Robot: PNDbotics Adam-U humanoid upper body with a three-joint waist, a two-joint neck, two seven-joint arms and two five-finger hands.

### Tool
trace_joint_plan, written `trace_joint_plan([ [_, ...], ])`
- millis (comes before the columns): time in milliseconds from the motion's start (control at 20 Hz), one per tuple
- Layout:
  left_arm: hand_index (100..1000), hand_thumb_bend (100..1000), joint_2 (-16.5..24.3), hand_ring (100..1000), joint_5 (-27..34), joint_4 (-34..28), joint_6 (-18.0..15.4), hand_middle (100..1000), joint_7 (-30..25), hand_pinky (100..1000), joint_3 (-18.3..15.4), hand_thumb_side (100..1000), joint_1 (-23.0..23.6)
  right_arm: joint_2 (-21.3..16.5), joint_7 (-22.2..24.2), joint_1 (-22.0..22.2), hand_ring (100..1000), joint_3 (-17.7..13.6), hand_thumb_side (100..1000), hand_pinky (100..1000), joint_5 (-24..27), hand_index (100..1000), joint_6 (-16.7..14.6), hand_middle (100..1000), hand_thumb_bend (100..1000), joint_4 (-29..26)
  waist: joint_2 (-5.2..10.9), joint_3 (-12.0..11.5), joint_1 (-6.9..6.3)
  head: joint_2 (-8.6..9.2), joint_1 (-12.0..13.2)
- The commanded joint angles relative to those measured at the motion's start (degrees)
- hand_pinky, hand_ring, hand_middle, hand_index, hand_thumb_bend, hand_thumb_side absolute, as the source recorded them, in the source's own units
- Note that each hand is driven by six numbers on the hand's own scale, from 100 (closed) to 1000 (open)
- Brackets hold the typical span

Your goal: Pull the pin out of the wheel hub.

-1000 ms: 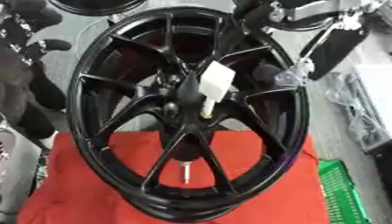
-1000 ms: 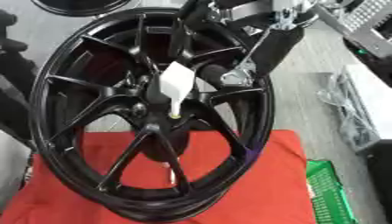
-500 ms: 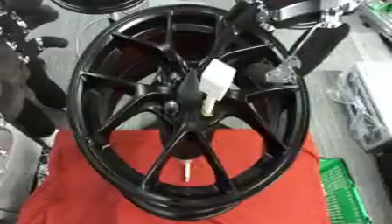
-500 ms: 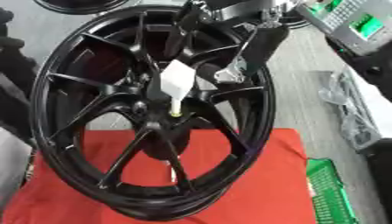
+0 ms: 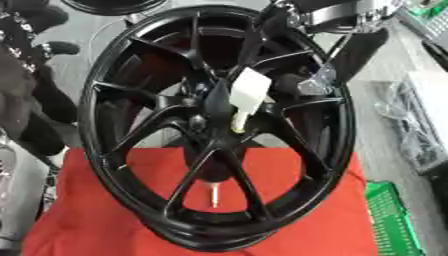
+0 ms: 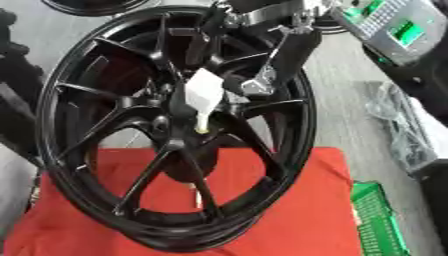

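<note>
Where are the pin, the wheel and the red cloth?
pin (image 5: pixel 246 98): left eye view, on its white head at the hub.
wheel (image 5: pixel 101 145): left eye view, on the black rim's left side.
red cloth (image 6: pixel 289 220): right eye view, on bare cloth right of the wheel.

— What carries everything here?

— A grey floor (image 5: pixel 376 85). A red cloth (image 5: pixel 297 225) is spread on it at the near side.

— And on the cloth?

— The black wheel hub (image 5: pixel 157 150) stands upright on its rim there.

— Anything beside the cloth?

— A green basket (image 5: pixel 394 220) just off its right edge, on the floor, and a crumpled clear plastic bag (image 6: pixel 398 125) farther back on the right.
</note>
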State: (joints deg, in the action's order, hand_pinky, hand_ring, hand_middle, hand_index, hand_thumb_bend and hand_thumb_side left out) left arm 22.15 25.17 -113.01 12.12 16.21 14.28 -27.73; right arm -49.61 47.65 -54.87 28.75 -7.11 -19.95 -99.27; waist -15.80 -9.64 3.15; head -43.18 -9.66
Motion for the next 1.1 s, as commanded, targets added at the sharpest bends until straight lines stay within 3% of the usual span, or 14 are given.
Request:
trace_joint_plan([
  [50, 681, 100, 0.41, 789, 0.11, -0.62, -0.15, 607, -0.06, 618, -0.40, 704, -0.85, -0.34, 2.78, -0.53, 814, -0.41, 334, 876, -0.88, 875, -2.38, 776, 247, 0.54, 1.31, -0.08, -0.22, 0.22, 0.08],
  [400, 679, 100, 0.42, 790, 0.23, -0.65, -0.14, 606, -0.04, 618, -0.34, 701, -1.00, -1.47, 1.63, 2.01, 814, -1.18, 352, 877, -1.67, 872, -1.98, 778, 305, -0.72, 1.13, -0.14, -0.23, 0.33, 0.07],
  [700, 679, 100, 0.23, 790, 0.27, -0.77, -0.12, 605, -0.08, 618, -0.37, 699, -1.31, -3.44, 0.09, 5.55, 809, -2.32, 336, 872, -1.35, 864, -1.06, 770, 277, -4.77, 0.88, -0.53, -0.28, 0.56, -0.25],
  [1100, 679, 100, 0.11, 791, 0.32, -0.81, -0.07, 605, -0.18, 619, -0.30, 700, -1.50, -3.23, -0.34, 5.67, 804, -2.68, 328, 868, -1.17, 862, 0.07, 763, 255, -5.27, 0.77, -0.75, -0.25, 0.61, -0.33],
])
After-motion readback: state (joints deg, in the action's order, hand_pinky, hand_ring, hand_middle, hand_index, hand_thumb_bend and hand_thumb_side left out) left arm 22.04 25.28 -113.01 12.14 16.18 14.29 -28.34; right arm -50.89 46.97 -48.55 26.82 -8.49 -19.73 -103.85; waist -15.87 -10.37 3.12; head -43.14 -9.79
